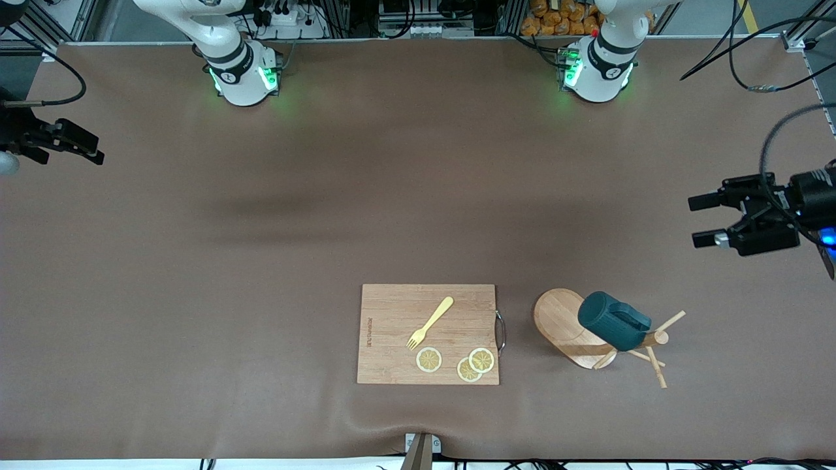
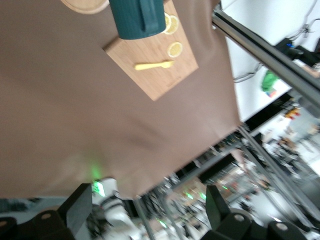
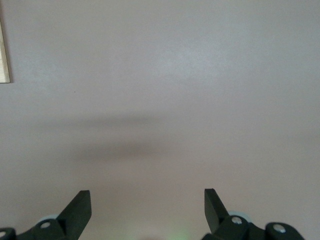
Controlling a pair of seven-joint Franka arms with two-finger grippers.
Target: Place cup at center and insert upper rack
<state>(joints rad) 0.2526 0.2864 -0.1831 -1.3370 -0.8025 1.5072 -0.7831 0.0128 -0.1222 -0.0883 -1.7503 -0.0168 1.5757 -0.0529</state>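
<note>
Your left gripper (image 1: 704, 219) hangs wide open and empty above the table's left-arm end; the cup (image 1: 612, 321) hangs on the mug tree (image 1: 591, 336) close by, while your right gripper (image 1: 88, 149) waits open, well apart.

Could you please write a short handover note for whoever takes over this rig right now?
Left gripper: open, empty, up in the air at the left arm's end of the table, moving.
Right gripper: open, empty, at the right arm's end, over bare table.
Cup: hanging on the upper rack, which stands beside the cutting board toward the left arm's end.
Cutting board holds a yellow fork and three lemon slices.
Done: the cup is on the upper rack.
Left: nothing more with the cup, just draw the left arm back.
</note>
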